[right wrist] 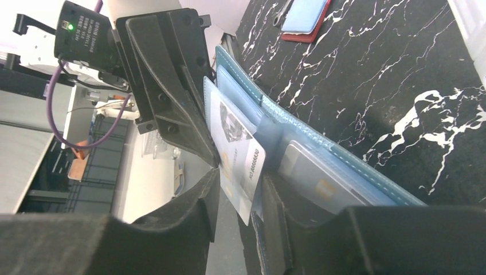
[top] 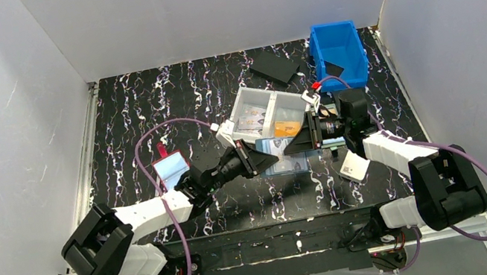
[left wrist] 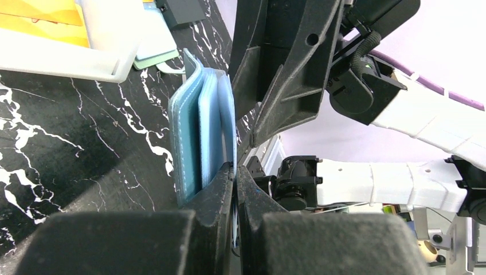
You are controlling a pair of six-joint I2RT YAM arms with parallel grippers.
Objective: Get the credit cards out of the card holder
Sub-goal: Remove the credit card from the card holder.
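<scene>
The light-blue card holder (top: 283,166) is held up in the air, spread open, between my two grippers above the middle of the table. My left gripper (left wrist: 235,172) is shut on one thin leaf of the card holder (left wrist: 198,132). From the other side, my right gripper (right wrist: 242,175) is open, with a gap still showing between its jaws. A pale printed credit card (right wrist: 243,157) sticks out of a clear pocket and sits in that gap. A second credit card (right wrist: 309,177) lies inside the neighbouring pocket. Seen from above, the left gripper (top: 257,159) and right gripper (top: 295,145) face each other closely.
A white divided tray (top: 265,97) with cards in it sits just behind the grippers. Behind that are a blue bin (top: 339,52) at the back right and a black card (top: 274,68). The red-edged holder (top: 172,169) lies to the left, and a white card (top: 354,166) to the right.
</scene>
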